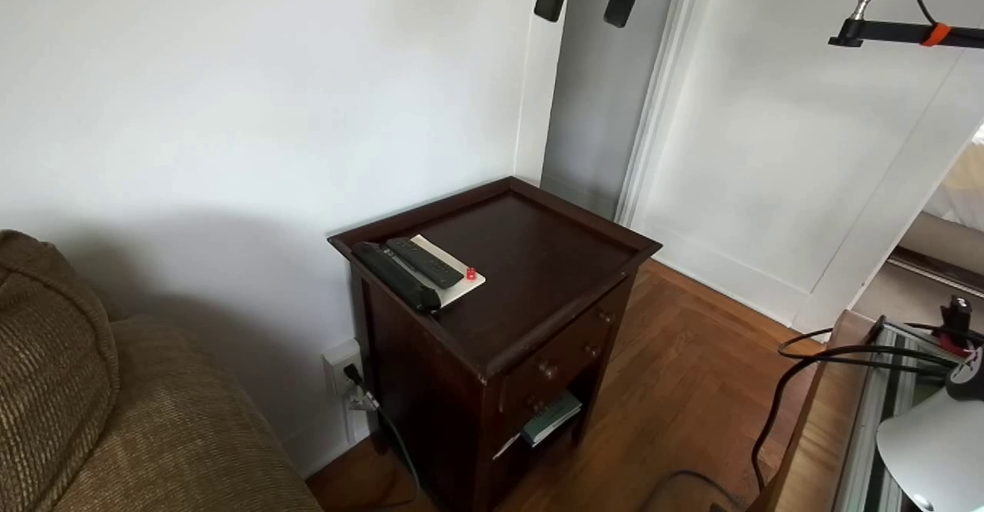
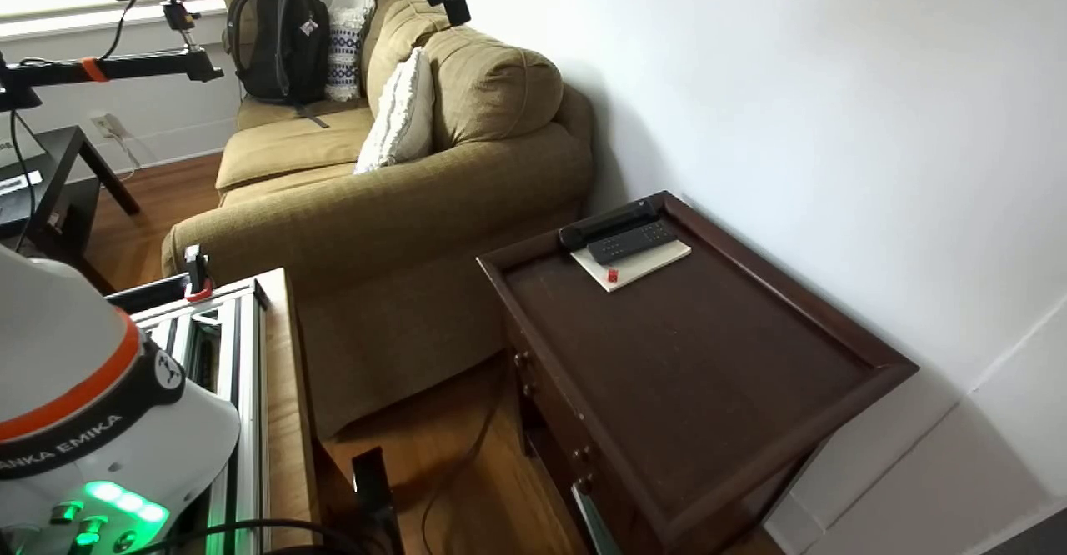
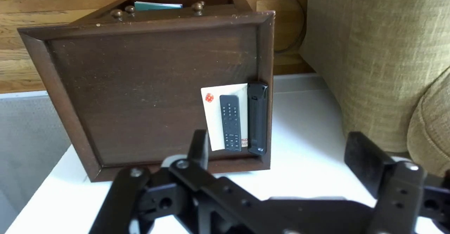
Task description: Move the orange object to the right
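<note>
The orange object is a small red-orange die with white dots. It shows in both exterior views (image 1: pixel 471 273) (image 2: pixel 613 275) and in the wrist view (image 3: pixel 209 97). It rests near a corner of a cream pad (image 3: pixel 213 128) on the dark wooden cabinet (image 3: pixel 133 97). My gripper (image 1: pixel 584 14) hangs high above the cabinet, well apart from the die. It is open and nothing is between its fingers in the wrist view (image 3: pixel 277 144). In an exterior view only part of the gripper (image 2: pixel 454 7) shows at the top edge.
A dark remote (image 3: pixel 230 121) lies on the pad beside the die. A black bar-shaped case (image 3: pixel 257 118) lies along the cabinet's raised rim (image 2: pixel 792 305). A white wall (image 2: pixel 792 122) stands behind the cabinet. A brown sofa (image 2: pixel 400 230) stands beside it.
</note>
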### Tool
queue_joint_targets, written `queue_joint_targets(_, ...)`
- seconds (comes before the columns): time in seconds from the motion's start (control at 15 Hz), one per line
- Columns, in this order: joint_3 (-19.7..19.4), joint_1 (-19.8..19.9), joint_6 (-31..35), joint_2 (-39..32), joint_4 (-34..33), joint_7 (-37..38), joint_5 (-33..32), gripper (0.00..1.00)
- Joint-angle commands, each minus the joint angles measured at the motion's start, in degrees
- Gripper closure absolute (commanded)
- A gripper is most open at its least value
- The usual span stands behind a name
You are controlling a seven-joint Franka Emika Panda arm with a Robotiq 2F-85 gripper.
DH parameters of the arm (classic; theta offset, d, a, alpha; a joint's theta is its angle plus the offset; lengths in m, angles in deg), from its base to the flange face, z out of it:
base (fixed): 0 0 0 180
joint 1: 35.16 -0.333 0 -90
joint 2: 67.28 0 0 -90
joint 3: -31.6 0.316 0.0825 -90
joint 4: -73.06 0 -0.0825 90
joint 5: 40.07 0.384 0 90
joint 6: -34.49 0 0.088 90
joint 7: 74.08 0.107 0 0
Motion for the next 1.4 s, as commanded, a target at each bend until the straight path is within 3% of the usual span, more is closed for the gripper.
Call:
queue_joint_targets(0.0,-2.1,2.5,6.0,-4.0,1.8,2.7,0.3,0.00)
queue_joint_targets(0.33,-4.0,4.6,12.0,-13.4,2.3,7.1,2.1,0.00)
queue_joint_targets(0.8,-6.9,6.4,26.8,-26.4,3.9,12.0,2.0,0.00)
queue_joint_targets(1.33,-8.2,5.5,25.9,-27.8,3.4,11.3,2.2,0.00)
